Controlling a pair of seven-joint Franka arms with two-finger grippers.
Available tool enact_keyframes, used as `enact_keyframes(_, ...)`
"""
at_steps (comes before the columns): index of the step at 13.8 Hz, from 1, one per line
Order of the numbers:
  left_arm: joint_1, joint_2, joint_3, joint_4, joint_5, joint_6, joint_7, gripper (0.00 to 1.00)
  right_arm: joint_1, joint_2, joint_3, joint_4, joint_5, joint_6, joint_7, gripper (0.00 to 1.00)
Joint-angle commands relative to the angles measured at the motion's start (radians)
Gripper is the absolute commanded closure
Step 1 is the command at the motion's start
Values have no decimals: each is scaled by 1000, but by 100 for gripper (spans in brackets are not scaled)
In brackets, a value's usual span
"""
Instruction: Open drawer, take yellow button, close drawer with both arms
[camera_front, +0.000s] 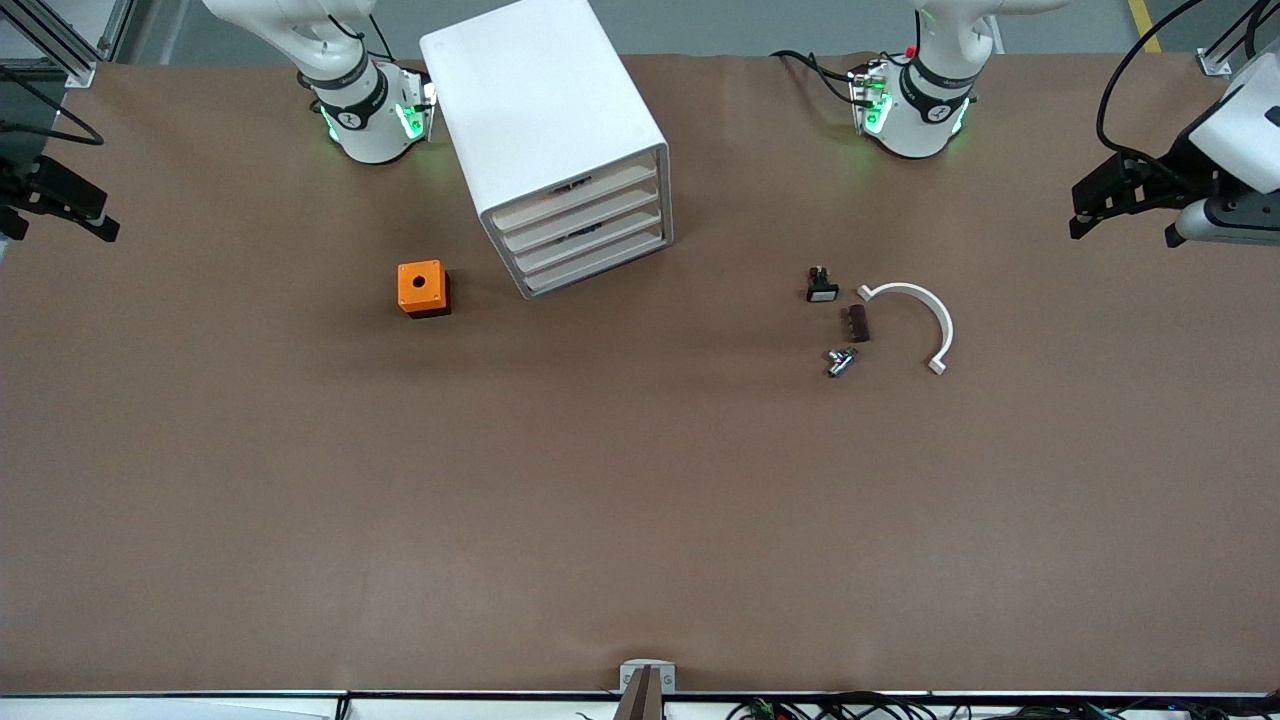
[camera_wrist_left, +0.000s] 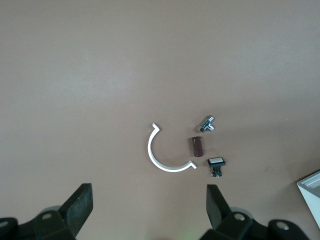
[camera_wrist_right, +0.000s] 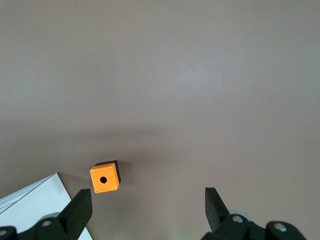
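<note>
The big white cabinet stands between the two arm bases, with its four pale beige drawers all shut. The button is in view. My left gripper hangs open and empty in the air at the left arm's end of the table. In the left wrist view it is high over bare table, short of the small parts. My right gripper hangs open and empty at the right arm's end. In the right wrist view it is high over bare table beside the orange cube.
The orange cube with a hole sits beside the cabinet toward the right arm's end. Toward the left arm's end lie a black-and-white small part, a brown piece, a metal fitting and a white arc. A cabinet corner shows.
</note>
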Motion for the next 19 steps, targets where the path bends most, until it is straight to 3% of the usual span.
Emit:
enact_keyframes(1, 12, 8, -3, 27, 19, -20, 30, 0, -11, -18, 6, -8, 7, -3, -13, 0)
enact_keyframes(7, 17, 11, -4, 32, 19, -20, 38, 0, -11, -18, 6, -8, 4, -3, -13, 0)
enact_keyframes(11, 8, 101, -6, 33, 13, -18, 4, 0, -11, -16, 8, -8, 3, -3, -13, 0)
enact_keyframes(14, -18, 235, -17, 47, 13, 7, -281, 0, -11, -16, 8, -8, 3, -3, -13, 0)
enact_keyframes(19, -96, 476, -21, 192, 15, 59, -640, 0, -12, -15, 5, -6, 6, -3, -15, 0)
